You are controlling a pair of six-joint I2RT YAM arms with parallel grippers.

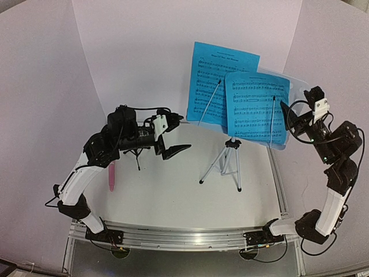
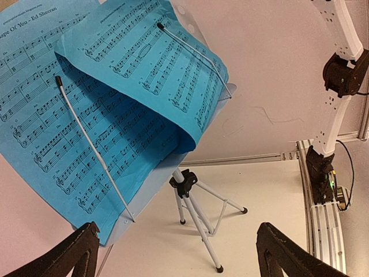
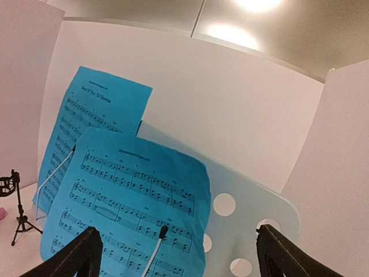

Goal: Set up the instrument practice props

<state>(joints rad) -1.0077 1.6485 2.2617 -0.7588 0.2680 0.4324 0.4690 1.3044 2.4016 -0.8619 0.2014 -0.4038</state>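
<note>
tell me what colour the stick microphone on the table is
Pink. The stick microphone shows best in the top external view.

Both arms bent, raised; left pincer [image 1: 170, 138] jaws spread wide; right pincer [image 1: 302, 109] likewise.

White surface [image 1: 167, 196], 3 white backdrop panels [image 1: 138, 52] behind and at sides; metal rail [image 1: 184, 235] near edge; 2 ceiling lights [image 3: 233, 33] glowing.

Open tabletop [image 1: 173, 187] between mic mount [image 1: 137, 156] and stand tripod [image 1: 231, 145] (pages [image 1: 256, 107] overhang above)
</note>
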